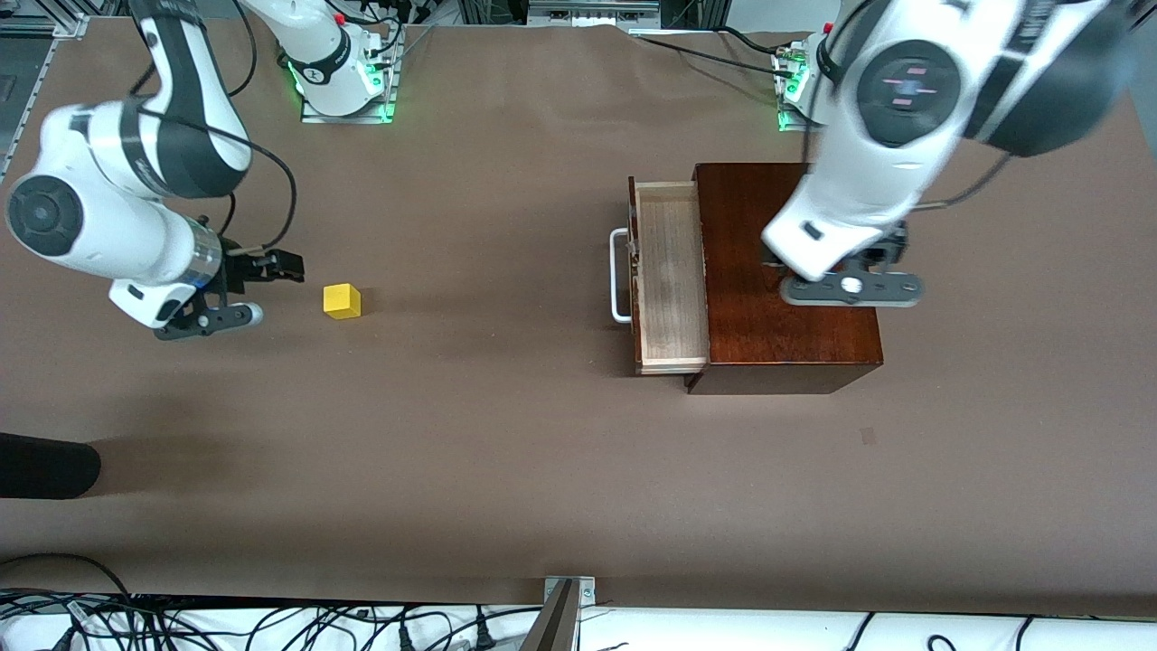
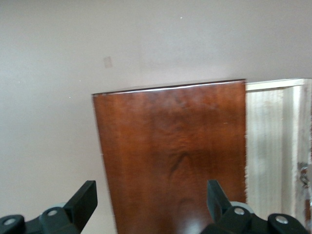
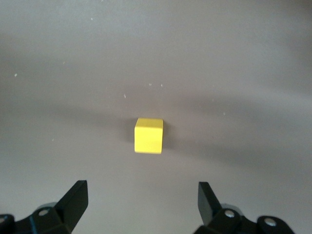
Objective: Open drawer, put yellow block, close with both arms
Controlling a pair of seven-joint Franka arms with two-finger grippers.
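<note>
Yellow block [image 1: 342,300]: lies bare on the brown table [image 1: 506,470], toward the right arm's end, well apart from the drawer; nothing touches it.
Right gripper [image 1: 258,287]: high over the table near the block; fingers spread wide, nothing between them. The right wrist view shows the block [image 3: 148,135] ahead of the fingertips [image 3: 78,195], roughly centred in the gap.
Step in hand (judged): the block pick-up; the drawer stage looks done.
Doing it well: keep the block centred between the fingers as the gripper goes forward, set the pads on two flat faces rather than the corners, and close only once both pads flank the cube. A small loose cube will slide if one finger nudges it first.
Drawer [image 1: 669,271]: pulled out of the box [image 1: 786,271], pale wood lining exposed, nothing in it; white handle [image 1: 619,276] faces the right arm's end.
Left gripper [image 1: 850,287]: over the box top; fingers wide apart, holding nothing; the left wrist view shows the box top [image 2: 170,156] and a strip of drawer [image 2: 273,146].
Left arm: moving.
Risk: the drawer opening is narrow, so the carry should end squarely above it before release.
</note>
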